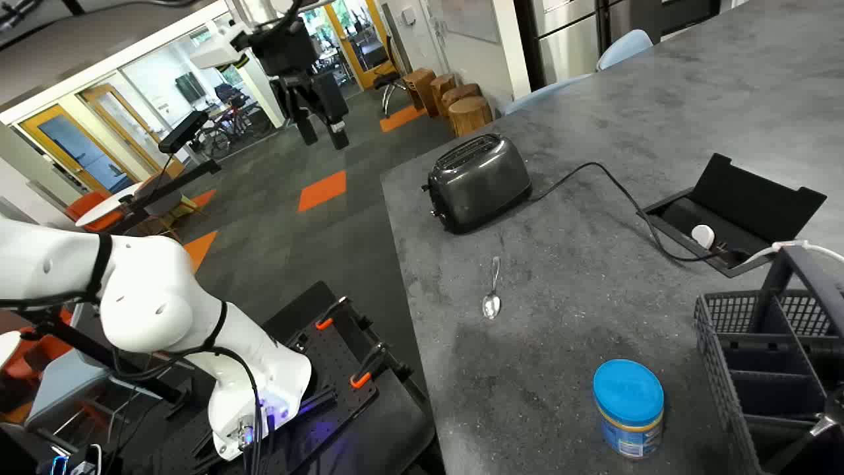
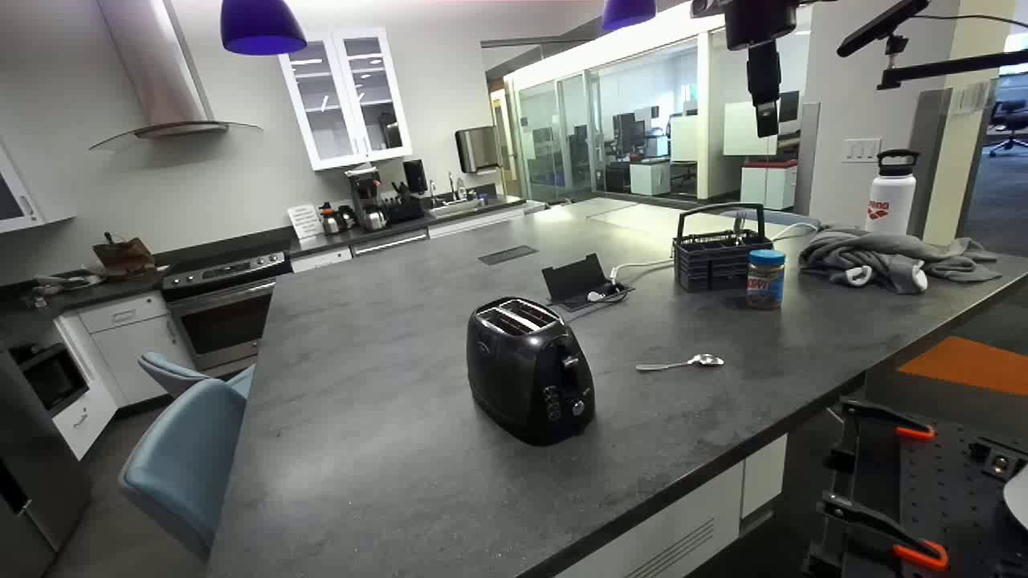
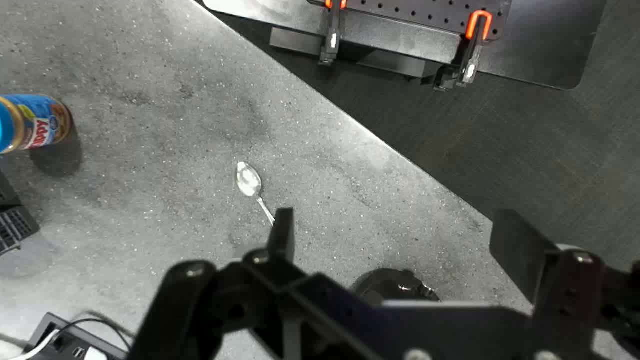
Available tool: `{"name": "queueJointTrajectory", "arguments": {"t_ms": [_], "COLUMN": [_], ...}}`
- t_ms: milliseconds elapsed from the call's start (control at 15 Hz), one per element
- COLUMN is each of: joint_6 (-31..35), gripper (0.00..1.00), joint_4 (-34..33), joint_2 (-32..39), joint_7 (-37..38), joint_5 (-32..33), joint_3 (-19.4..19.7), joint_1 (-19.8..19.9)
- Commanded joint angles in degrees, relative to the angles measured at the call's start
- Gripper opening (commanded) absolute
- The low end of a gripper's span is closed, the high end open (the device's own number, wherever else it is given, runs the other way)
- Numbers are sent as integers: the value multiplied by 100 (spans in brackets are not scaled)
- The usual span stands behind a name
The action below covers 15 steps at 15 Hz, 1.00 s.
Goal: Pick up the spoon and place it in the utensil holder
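The small silvery spoon [image 1: 491, 306] lies on the dark grey counter between the toaster and the blue-lidded jar. It shows in both exterior views [image 2: 705, 360] and in the wrist view [image 3: 249, 180], where my left finger hides the end of its handle. The utensil holder [image 1: 732, 313], a dark slatted basket with a handle, stands at the right edge in that exterior view, beside the jar in an exterior view [image 2: 713, 261], and partly at the left edge of the wrist view [image 3: 15, 230]. My gripper [image 1: 324, 136] is high above, apart from the spoon; the wrist view shows its fingers [image 3: 395, 217] wide apart and empty.
A black toaster [image 2: 530, 369] stands near the spoon. A blue-lidded jar [image 1: 628, 409] stands near the holder. An open outlet box [image 1: 732, 218] with a black cable lies behind. A grey cloth [image 2: 891, 257] and a white bottle [image 2: 891, 197] are past the holder.
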State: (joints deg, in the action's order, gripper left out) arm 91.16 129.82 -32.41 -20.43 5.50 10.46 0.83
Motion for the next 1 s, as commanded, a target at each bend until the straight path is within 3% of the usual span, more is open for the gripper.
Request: {"name": "queueJointTrajectory", "arguments": {"t_ms": [0,267,467,667,933], "joint_6": [-14,-13,511,1478,3414], "gripper": [100,100,100,100,100], "joint_4": [-16,-16,230,754,1612], "joint_2": [10,10,56,112,453], "joint_7": [-16,-16,-600,-1344,-2687], "joint_5": [-16,-16,262,587,846], "joint_3": [-29,-29,94,351,933], "joint_1": [37,37,-18,-2,105]}}
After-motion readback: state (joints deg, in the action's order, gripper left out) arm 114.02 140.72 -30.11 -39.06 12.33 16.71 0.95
